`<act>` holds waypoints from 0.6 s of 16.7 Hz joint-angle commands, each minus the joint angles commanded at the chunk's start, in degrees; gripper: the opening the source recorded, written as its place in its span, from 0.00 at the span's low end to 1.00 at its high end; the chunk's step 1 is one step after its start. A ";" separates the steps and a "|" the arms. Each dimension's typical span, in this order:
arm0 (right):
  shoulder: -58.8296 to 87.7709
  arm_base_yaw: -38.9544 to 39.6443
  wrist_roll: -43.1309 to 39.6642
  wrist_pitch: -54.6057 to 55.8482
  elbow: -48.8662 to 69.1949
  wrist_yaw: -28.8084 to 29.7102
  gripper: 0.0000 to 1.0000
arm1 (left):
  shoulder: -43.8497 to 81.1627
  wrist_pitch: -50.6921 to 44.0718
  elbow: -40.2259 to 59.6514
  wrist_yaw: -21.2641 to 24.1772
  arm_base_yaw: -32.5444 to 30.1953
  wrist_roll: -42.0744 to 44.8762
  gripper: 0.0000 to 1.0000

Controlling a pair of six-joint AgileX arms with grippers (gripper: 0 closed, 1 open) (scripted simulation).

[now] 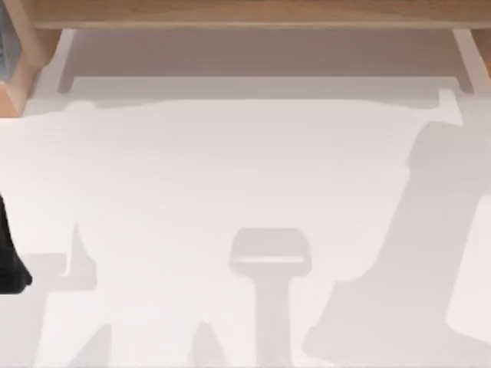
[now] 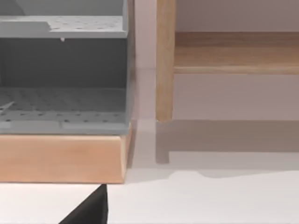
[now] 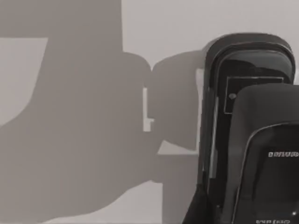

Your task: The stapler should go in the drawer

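Top view: one white worktop (image 1: 245, 192), a wooden frame (image 1: 245, 11) along its far edge, broad bare surface before it. Left wrist view: one grey drawer unit (image 2: 63, 70) on a wooden base (image 2: 60, 158), beside the frame's post (image 2: 165, 60). Right wrist view: one black stapler (image 3: 247, 130) lies on the worktop; end effector state cannot be told.

Left arm (image 1: 9, 261): dark part at the left edge of the bench, toward the near side, low over the surface. In the left wrist view, a black tip of the left claw (image 2: 91, 210) pokes in, just above the bench; open or closed can't be judged. In the right wrist view, a thin dark piece (image 3: 198, 207), maybe the right claw.
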 joint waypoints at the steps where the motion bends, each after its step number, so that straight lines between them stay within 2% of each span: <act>1: 0.00 0.00 0.00 0.00 0.00 0.00 0.60 | 0.00 0.00 0.00 0.00 0.00 0.00 1.00; 6: 0.00 0.00 0.00 0.00 0.00 0.00 0.98 | 0.00 0.00 0.00 0.00 0.00 0.00 1.00; 10: 0.00 0.00 0.00 0.00 0.00 0.00 1.00 | 0.00 0.00 0.00 0.00 0.00 0.00 1.00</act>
